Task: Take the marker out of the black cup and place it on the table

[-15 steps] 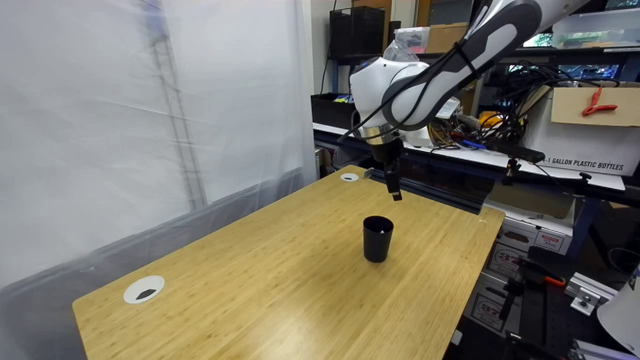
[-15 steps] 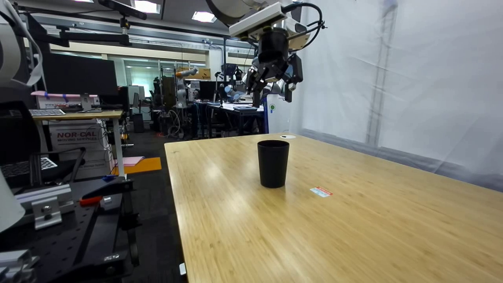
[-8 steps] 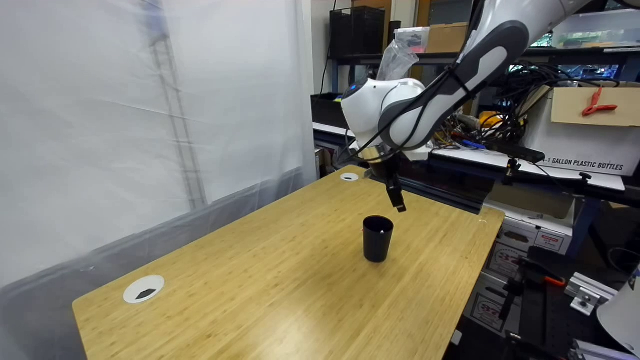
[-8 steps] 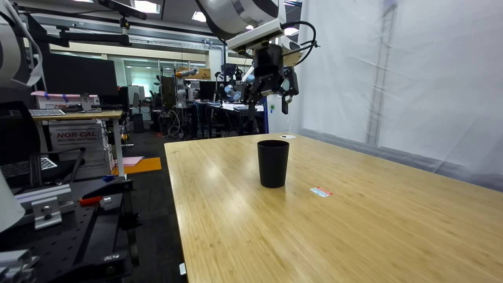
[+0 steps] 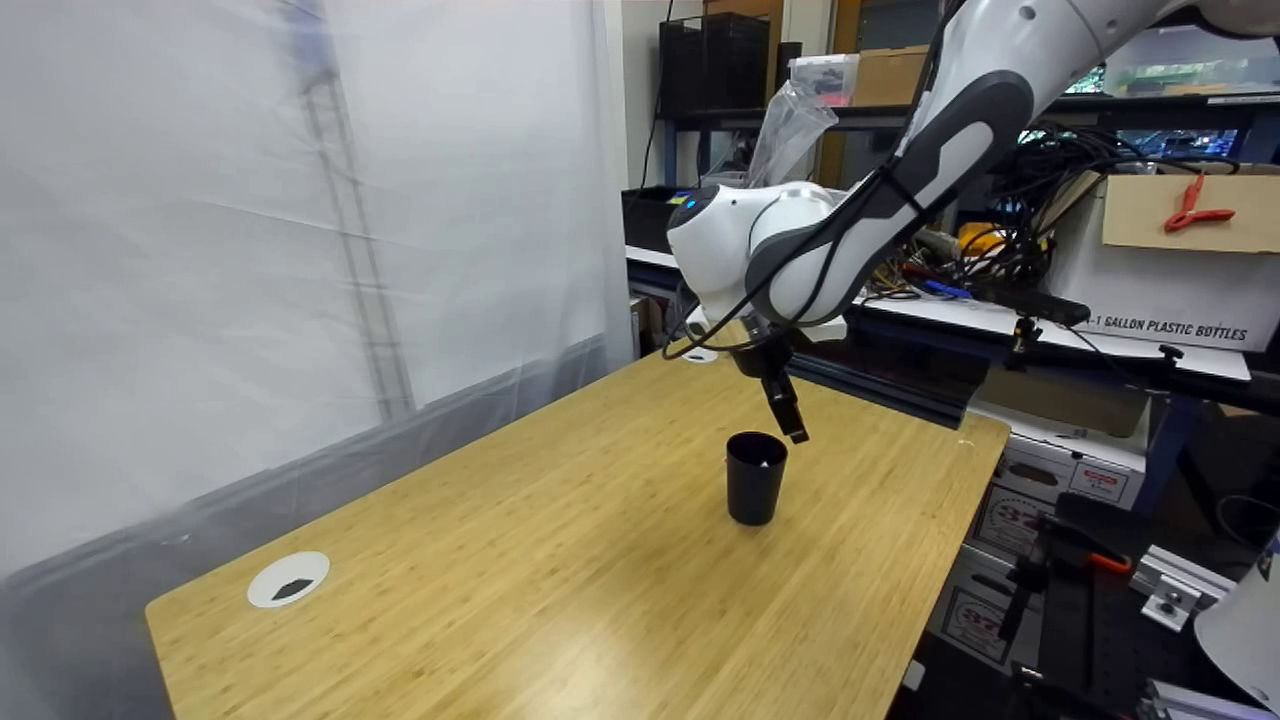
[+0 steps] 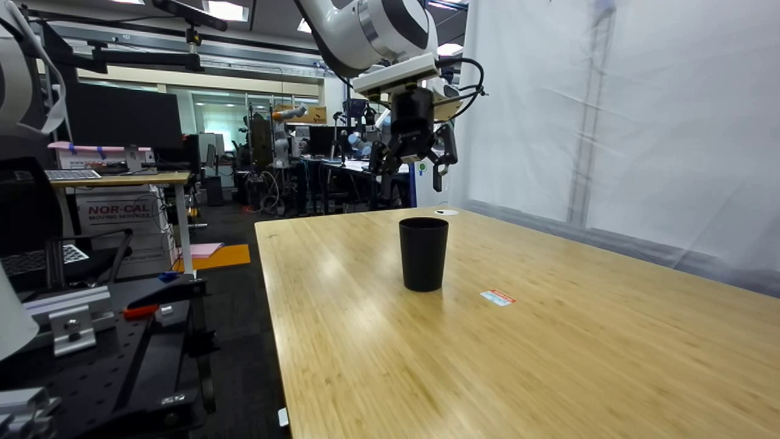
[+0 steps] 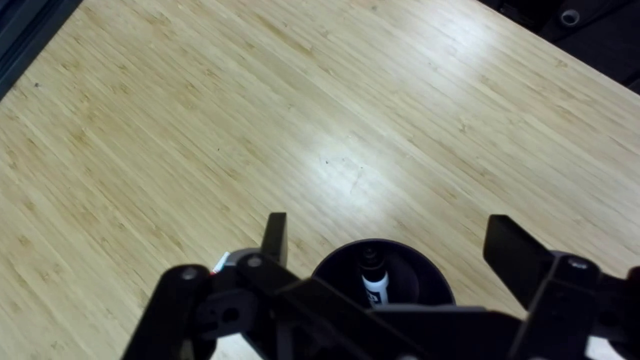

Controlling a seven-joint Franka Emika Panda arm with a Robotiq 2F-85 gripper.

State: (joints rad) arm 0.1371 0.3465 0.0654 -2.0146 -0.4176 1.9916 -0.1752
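Light-wood, spreading across both ext. views as table [image 5: 500,560]. Hanging over it as gripper [image 6: 412,184], w/ jaws well apart, gripping nothing. Standing upright on table, apart from gripper, as black cup [image 6: 425,256]. In wrist vw., resting inside cup as b/w marker [image 7: 374,280], partly hidden by gripper. Lying flat nr. cup as red-edged label [image 6: 498,297].

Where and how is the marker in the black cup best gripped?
Probably pinch the marker across its higher end, straight down through the mouth of the black cup: the cup stands upright, its wall surrounds the slim marker, and in both exterior views nothing pokes out. Which end is higher is unclear. The open gripper likely needs narrowing first.
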